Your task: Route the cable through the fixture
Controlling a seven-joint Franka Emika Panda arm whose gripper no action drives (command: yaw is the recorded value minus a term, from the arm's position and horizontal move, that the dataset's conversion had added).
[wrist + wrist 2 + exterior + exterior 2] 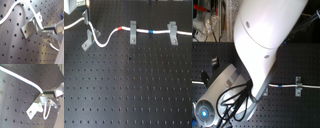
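The white cable (pixel 106 40) runs across the black perforated board. Its red band (pixel 121 30) lies just before one upright bracket and its blue band (pixel 151 31) lies between the two upright brackets. The slanted grey fixture (pixel 87 40) stands at the first exterior view's left, and the cable bends past its forked top. My gripper (pixel 85 14) hangs just above and behind it. In both wrist views the gripper (pixel 44 31) (pixel 44 95) is shut on the cable (pixel 15 7) (pixel 22 79) right beside the fixture (pixel 30 25) (pixel 34 108). The cable's slack loops below the fingers.
Two narrow upright brackets (pixel 132 31) (pixel 172 31) carry the cable toward the first exterior view's right. In the second exterior view the white arm (pixel 267 35) hides most of the board; one bracket (pixel 297 86) and a stretch of cable (pixel 287 86) show.
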